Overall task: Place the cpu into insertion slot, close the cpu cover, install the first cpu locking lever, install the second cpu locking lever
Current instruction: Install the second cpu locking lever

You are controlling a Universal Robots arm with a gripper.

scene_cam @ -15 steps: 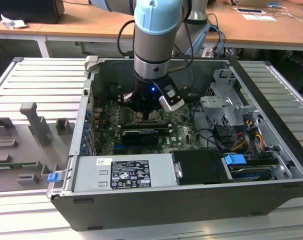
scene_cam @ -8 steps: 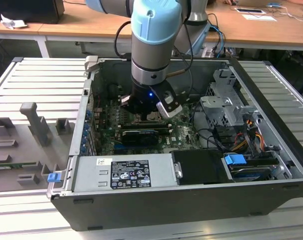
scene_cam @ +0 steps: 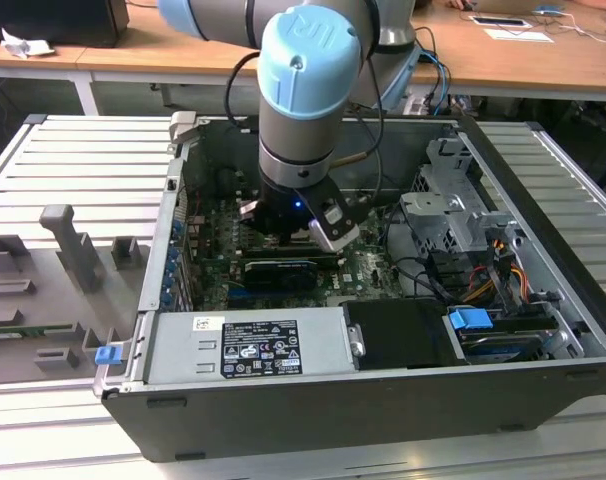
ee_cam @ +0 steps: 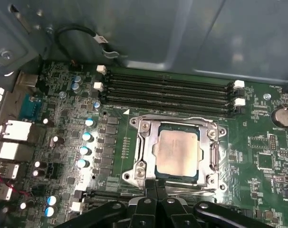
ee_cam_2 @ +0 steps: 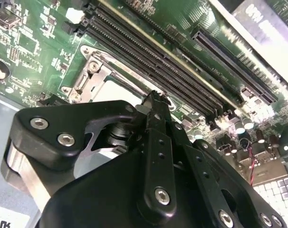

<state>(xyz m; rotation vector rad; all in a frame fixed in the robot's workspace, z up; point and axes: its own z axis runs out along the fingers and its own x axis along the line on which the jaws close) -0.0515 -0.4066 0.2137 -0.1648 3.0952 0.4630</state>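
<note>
In the first wrist view the cpu [ee_cam: 177, 151] lies flat in the insertion slot, which is hidden beneath it. The silvery cpu cover [ee_cam: 145, 142] is folded down around the chip, its cut-out showing the pale metal top. A thin wire lever [ee_cam: 182, 118] runs along the socket's side toward the memory slots; another [ee_cam: 194, 189] lies along the opposite side. My gripper [ee_cam: 156, 186] is shut, its black tips together at that opposite side of the socket with nothing seen between them. In the second wrist view the gripper [ee_cam_2: 155, 99] hangs just over the cover [ee_cam_2: 99, 80].
The arm's wrist [scene_cam: 298, 120] reaches down into an open computer case [scene_cam: 537, 355]. Long black memory slots [ee_cam: 168, 92] run beside the socket. A black card [scene_cam: 280, 272], a power supply [scene_cam: 253, 345], a drive cage [scene_cam: 453, 210] and cables [scene_cam: 483, 270] surround the board.
</note>
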